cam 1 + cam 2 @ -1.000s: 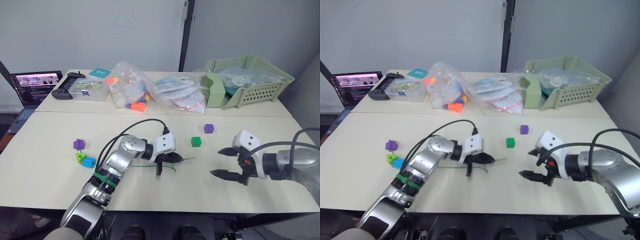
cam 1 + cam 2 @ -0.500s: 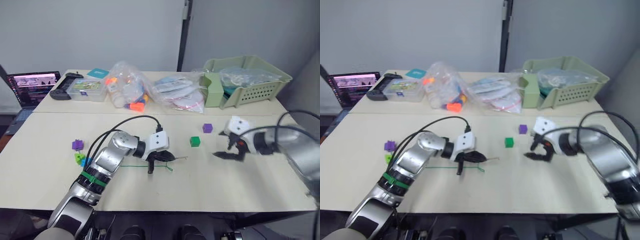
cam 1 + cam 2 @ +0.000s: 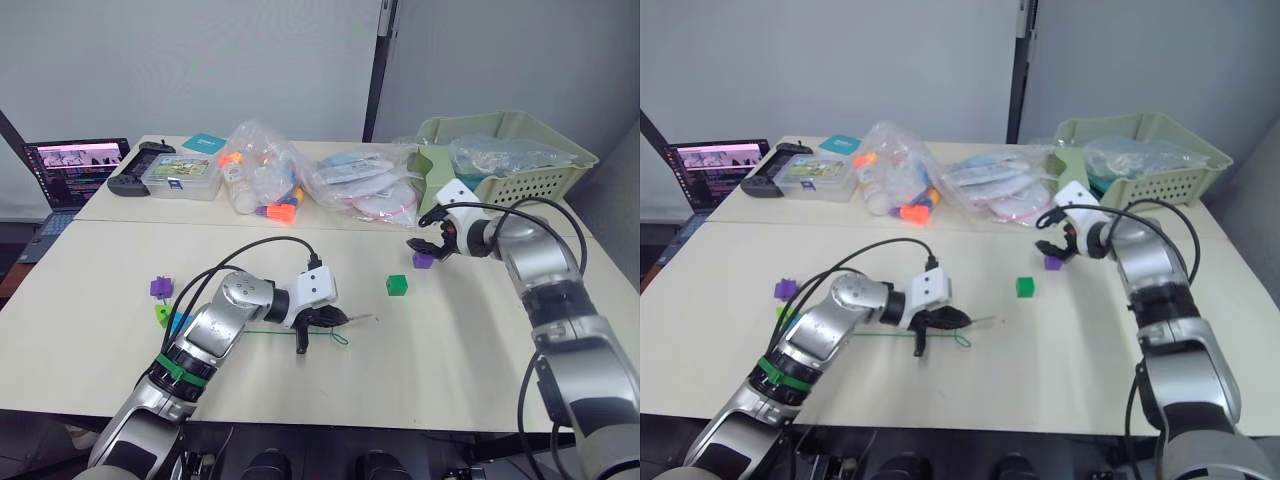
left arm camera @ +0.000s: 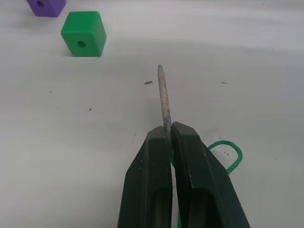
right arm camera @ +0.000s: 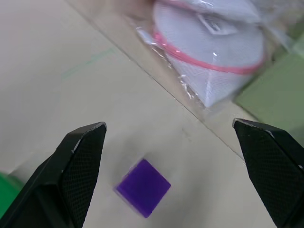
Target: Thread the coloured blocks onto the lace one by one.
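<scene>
From my head, my right gripper (image 3: 424, 238) has swung from low over the table up to the purple block (image 3: 422, 260), fingers spread wide just above it. My left gripper (image 3: 322, 322) stays clamped on the lace (image 3: 262, 333).

Left wrist: the stiff tip (image 4: 163, 99) juts from my closed fingers (image 4: 190, 175) toward the green block (image 4: 83, 33).

Right wrist: the purple block (image 5: 144, 187) lies between my open fingers (image 5: 78, 173).
</scene>
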